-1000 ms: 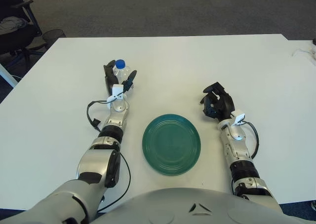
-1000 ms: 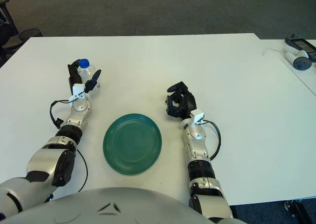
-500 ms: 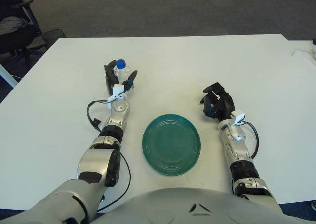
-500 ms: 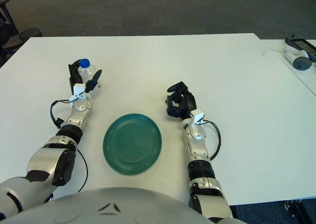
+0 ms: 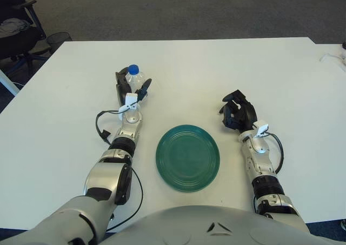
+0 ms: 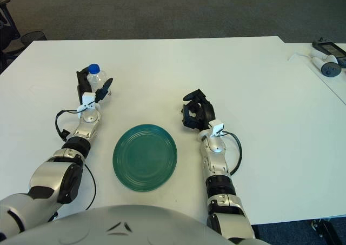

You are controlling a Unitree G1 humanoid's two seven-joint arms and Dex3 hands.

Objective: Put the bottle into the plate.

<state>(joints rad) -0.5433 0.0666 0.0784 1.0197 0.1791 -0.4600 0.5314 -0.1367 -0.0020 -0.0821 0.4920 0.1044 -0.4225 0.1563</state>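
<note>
— Where are we standing with the bottle (image 5: 134, 77)?
— We are moving the open left hand (image 5: 130, 88) around it; its fingers are flanking it, upright on the worktop (image 5: 65, 104).
— Next?
— We are judging: grip, lift, carry toward the plate (image 5: 187, 157). Right hand (image 5: 238, 112) is idling, curled, beyond the plate.

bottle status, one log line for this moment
bottle: upright, between left hand's open fingers | plate: empty | right hand: idle right of plate | phase: grasp, not yet placed
</note>
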